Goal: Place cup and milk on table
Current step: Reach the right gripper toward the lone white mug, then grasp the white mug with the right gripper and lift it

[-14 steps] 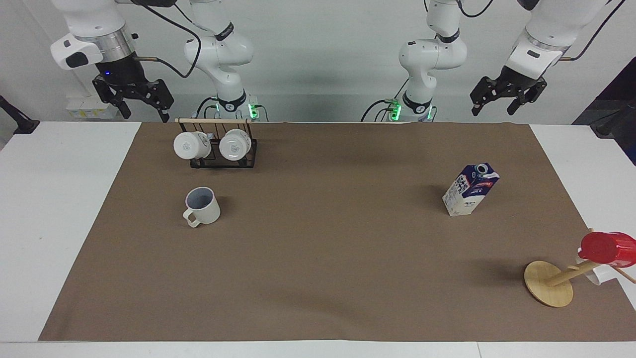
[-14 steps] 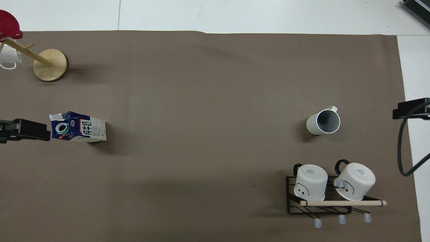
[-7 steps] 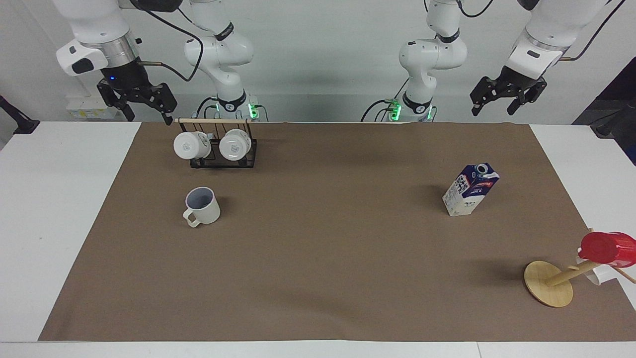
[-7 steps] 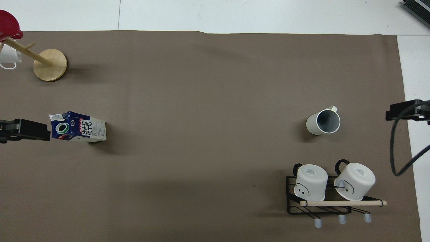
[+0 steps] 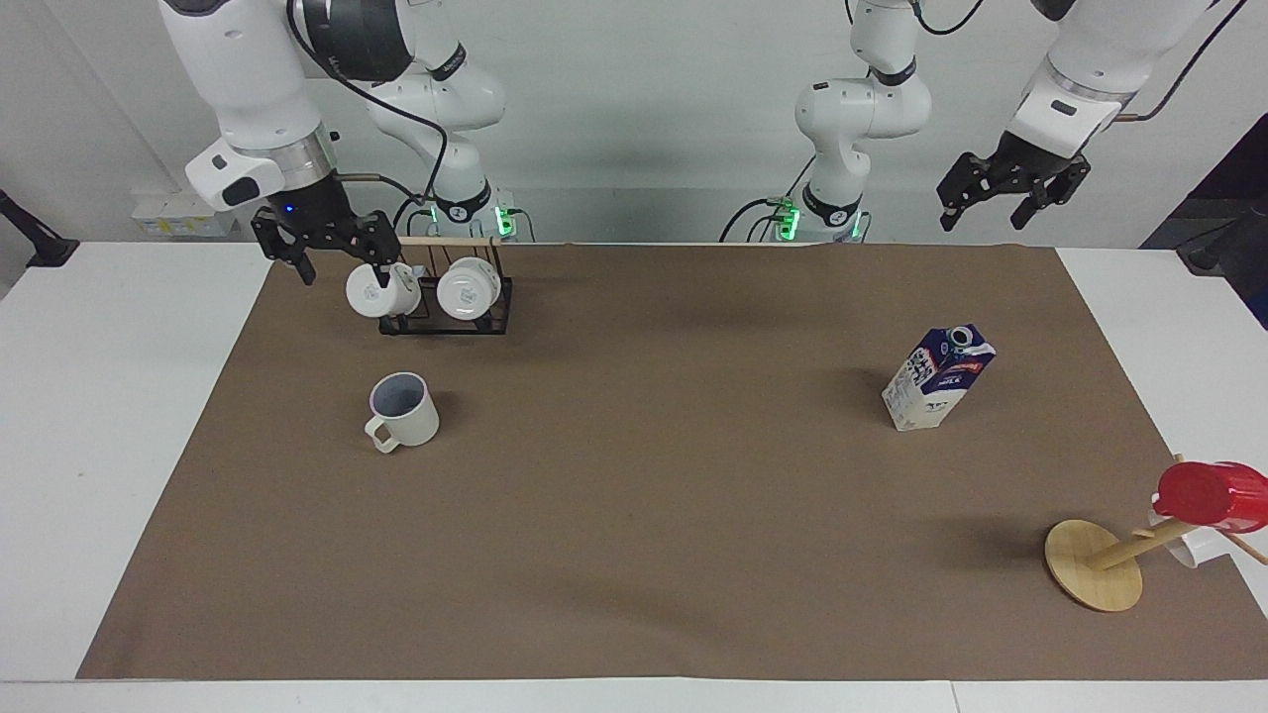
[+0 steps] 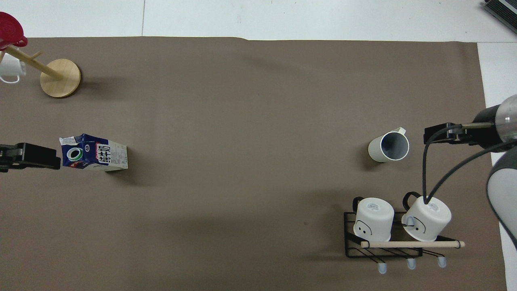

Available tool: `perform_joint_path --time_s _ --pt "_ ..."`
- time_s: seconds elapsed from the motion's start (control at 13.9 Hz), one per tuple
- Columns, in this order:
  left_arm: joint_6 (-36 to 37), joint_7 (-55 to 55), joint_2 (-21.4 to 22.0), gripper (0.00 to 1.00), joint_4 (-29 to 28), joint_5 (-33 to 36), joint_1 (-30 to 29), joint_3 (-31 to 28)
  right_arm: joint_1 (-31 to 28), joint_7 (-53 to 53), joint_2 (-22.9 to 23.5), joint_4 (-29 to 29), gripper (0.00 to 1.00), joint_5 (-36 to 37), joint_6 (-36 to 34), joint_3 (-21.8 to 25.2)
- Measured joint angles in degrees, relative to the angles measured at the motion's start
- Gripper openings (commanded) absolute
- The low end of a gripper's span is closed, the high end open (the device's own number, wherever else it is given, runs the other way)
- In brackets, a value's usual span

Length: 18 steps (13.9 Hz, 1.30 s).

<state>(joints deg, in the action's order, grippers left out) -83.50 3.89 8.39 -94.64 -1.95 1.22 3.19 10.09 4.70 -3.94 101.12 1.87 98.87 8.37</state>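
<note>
The cream-white cup [image 5: 404, 411] stands upright on the brown sheet of the table [image 5: 654, 515], toward the right arm's end; it also shows in the overhead view [image 6: 388, 146]. The navy and white milk carton [image 5: 936, 378] stands upright on the sheet toward the left arm's end, and the overhead view shows it too [image 6: 95, 152]. My right gripper [image 5: 344, 275] is open and empty, raised over the sheet's edge beside the mug rack; in the overhead view [image 6: 438, 134] it sits beside the cup. My left gripper [image 5: 983, 220] is open and empty, waiting high up; in the overhead view [image 6: 44, 157] it sits beside the milk.
A black wire rack [image 5: 446, 315] with two white mugs with drawn faces stands nearer to the robots than the cup, also in the overhead view [image 6: 383, 252]. A wooden disc stand [image 5: 1093, 564] carrying a red cup [image 5: 1214, 493] and a white mug [image 6: 10, 68] is at the left arm's end.
My right gripper has come down and moved in from the table's end toward the rack and cup. The left arm, cup and milk have not moved.
</note>
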Motion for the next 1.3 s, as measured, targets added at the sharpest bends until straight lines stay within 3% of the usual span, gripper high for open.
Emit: perform_joint_path --time_s 0.58,0.94,1.3 --pt "0.0 0.0 0.0 1.0 0.0 0.0 0.0 0.0 0.7 0.1 4.4 6.1 1.0 0.0 9.9 0.0" --pt "0.0 0.0 0.0 1.0 0.0 0.0 0.0 0.0 2.5 1.5 9.0 11.7 1.0 -0.1 19.9 -0.1" --pt "0.0 0.0 0.0 1.0 0.0 0.0 0.0 0.0 2.5 1.5 11.1 13.7 1.0 -0.1 23.7 0.0"
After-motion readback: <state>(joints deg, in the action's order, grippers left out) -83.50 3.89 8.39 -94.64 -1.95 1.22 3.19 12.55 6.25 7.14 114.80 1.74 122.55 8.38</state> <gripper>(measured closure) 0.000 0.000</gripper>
